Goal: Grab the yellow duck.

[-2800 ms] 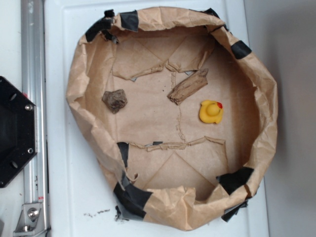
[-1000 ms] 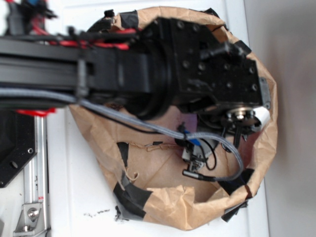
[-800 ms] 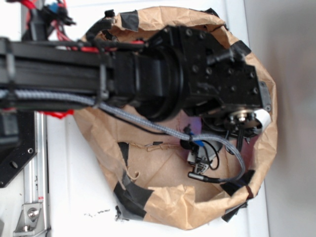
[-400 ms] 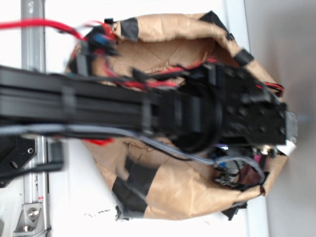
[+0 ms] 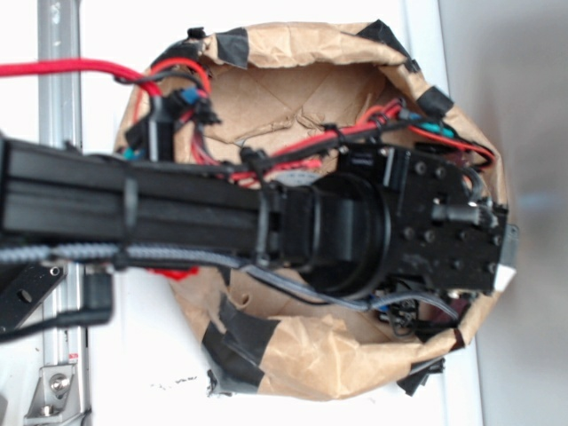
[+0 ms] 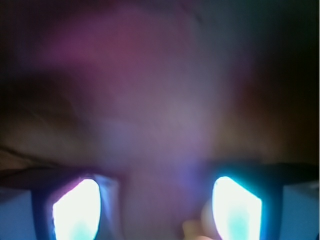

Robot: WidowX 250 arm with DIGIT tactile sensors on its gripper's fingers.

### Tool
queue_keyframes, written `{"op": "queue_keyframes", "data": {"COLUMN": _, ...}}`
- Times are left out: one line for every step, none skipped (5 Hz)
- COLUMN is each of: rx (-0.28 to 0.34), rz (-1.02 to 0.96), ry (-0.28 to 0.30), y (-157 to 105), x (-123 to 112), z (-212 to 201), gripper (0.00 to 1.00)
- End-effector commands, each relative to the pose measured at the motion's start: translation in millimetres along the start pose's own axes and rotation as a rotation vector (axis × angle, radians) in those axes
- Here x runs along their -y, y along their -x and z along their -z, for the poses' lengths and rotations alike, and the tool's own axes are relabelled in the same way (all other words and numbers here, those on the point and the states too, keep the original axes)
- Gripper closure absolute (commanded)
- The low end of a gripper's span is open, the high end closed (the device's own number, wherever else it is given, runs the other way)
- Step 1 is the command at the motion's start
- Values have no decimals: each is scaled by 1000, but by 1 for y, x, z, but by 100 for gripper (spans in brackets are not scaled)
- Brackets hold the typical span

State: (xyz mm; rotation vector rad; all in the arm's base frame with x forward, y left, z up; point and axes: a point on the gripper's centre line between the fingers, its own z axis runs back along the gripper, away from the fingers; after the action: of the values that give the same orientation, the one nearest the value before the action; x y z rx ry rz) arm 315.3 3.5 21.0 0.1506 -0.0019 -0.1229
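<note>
my arm (image 5: 177,209) fills the crumpled brown paper basin (image 5: 311,355), little free room inside its taped rim.
the black wrist housing (image 5: 435,231) sits tight against the right wall; i cannot see the yellow duck. wrist view is a dark purple blur with two glowing fingers (image 6: 75,210) apart; end effector grip unclear.

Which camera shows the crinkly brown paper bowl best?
The exterior view. It shows the brown paper bowl from above, with black tape on its rim, though the robot arm covers the middle. The wrist view is only a dark purplish blur with two bright glows; no bowl can be made out there.
</note>
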Motion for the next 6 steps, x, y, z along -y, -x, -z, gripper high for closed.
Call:
{"op": "queue_keyframes", "data": {"rx": -32, "rz": -113, "ry": -30, "y": 44, "x": -23, "z": -15, "gripper": 0}}
{"op": "queue_keyframes", "data": {"rx": -20, "rz": -114, "ry": 19, "y": 49, "x": -24, "z": -23, "gripper": 0}}
{"op": "queue_keyframes", "data": {"rx": -49, "rz": -118, "ry": 56, "y": 58, "x": -18, "z": -27, "gripper": 0}}
{"op": "queue_keyframes", "data": {"rx": -58, "rz": -124, "ry": 145, "y": 76, "x": -8, "z": -29, "gripper": 0}}
{"op": "queue_keyframes", "data": {"rx": -123, "rz": -102, "ry": 125, "y": 93, "x": 5, "z": -19, "gripper": 0}}
{"op": "queue_keyframes", "data": {"rx": -209, "rz": -127, "ry": 43, "y": 101, "x": -1, "z": 8, "gripper": 0}}
